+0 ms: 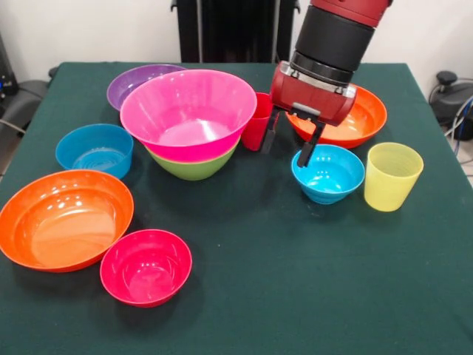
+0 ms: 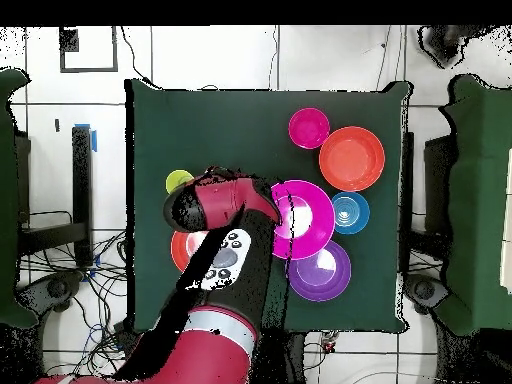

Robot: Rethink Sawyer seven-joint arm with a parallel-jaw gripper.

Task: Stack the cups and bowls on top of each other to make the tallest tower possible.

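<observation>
The gripper (image 1: 288, 142), fingers spread and empty at frame centre-right, should descend (a judgement) over the rim of the blue bowl beside the yellow cup.

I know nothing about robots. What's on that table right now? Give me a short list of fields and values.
tower: pink bowl nested in green bowl
cups: red cup beside the tower, yellow cup standing apart
loose bowls: purple, two blue, two orange, red-pink
end effector: open, empty, hanging between red cup and blue bowl
</observation>
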